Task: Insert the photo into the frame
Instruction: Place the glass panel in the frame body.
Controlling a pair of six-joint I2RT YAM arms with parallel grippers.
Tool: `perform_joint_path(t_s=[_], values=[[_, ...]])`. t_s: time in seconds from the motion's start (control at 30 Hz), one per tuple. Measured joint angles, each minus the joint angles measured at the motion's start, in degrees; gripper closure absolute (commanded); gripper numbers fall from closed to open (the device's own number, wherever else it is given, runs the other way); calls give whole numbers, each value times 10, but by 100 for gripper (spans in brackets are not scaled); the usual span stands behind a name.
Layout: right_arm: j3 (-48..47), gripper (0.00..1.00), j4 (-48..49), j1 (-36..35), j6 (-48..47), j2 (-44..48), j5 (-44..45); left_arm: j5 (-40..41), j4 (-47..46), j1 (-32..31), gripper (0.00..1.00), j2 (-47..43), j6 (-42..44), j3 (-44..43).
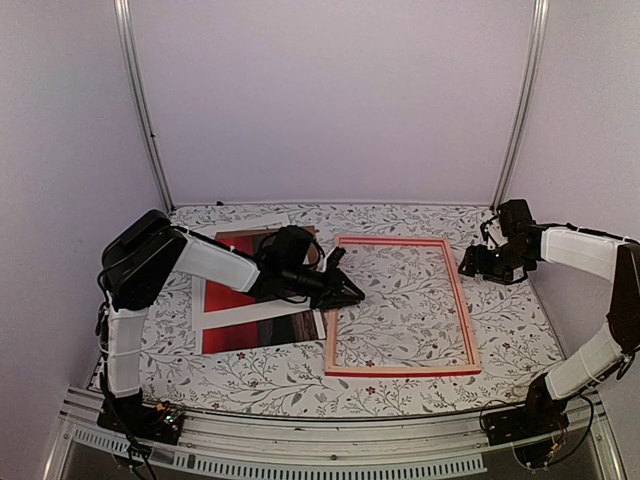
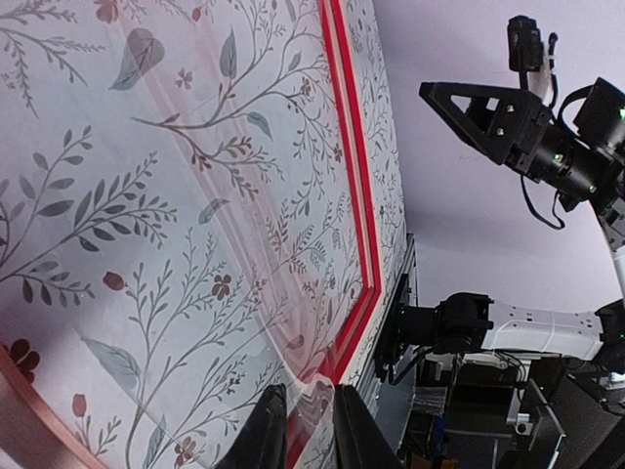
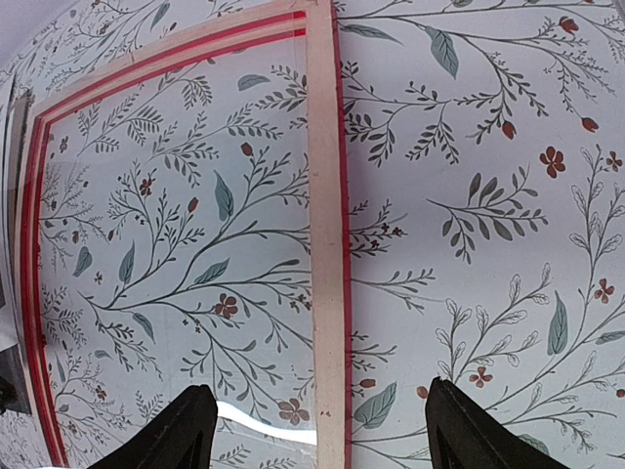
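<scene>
Qty: 1 frame (image 1: 400,243), 1 photo (image 1: 262,335), 1 white mat (image 1: 250,313), 2 tools: left tool (image 1: 355,295), right tool (image 3: 312,430).

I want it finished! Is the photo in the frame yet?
No, the photo lies left of the frame, which shows only tablecloth inside.

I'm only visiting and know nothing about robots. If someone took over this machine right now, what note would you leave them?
The left gripper is at the left rail of the frame, jaws nearly closed; whether it grips anything is unclear.
The right gripper hovers over the right rail, jaws wide open, holding nothing.
The frame lies flat mid-table.
The photo lies to its left, under the left arm.
Done: nothing inserted yet.
Left: get the photo into the frame.
</scene>
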State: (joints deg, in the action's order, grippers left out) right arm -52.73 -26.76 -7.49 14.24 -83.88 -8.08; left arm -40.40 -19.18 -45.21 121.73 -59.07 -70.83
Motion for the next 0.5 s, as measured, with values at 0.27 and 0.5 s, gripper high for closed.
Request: perform_joint_path(t_s=[0.27, 0.5], values=[[0, 23, 0, 0, 0, 0, 0, -3, -2, 0, 91, 0, -5, 0], [0, 23, 0, 0, 0, -3, 0, -8, -3, 0, 100, 0, -9, 0]])
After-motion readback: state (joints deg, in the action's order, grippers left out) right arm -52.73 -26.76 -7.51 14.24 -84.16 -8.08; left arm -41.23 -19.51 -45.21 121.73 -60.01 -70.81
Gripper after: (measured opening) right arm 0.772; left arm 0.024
